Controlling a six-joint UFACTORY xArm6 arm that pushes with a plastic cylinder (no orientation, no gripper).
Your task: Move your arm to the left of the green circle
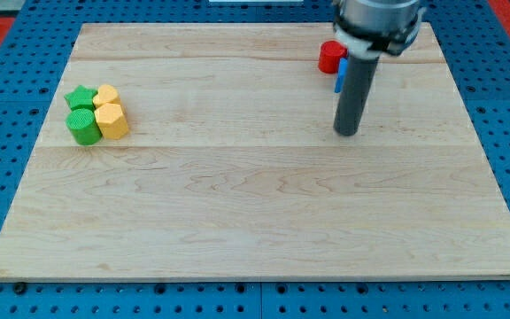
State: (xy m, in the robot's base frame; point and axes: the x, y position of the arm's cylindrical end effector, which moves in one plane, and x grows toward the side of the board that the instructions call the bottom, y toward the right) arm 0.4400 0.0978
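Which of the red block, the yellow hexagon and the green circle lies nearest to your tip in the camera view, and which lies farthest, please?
From my tip, nearest first:
1. Red block, just up and slightly to the view's left of the tip, near the board's top edge.
2. Yellow hexagon, far off at the view's left, in the cluster.
3. Green circle, touching the hexagon's left side, slightly farther.

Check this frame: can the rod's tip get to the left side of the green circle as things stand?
Probably yes. My tip is far to the view's right of the green circle, with bare board between; the yellow blocks sit on its right, the green star above, its left side open.
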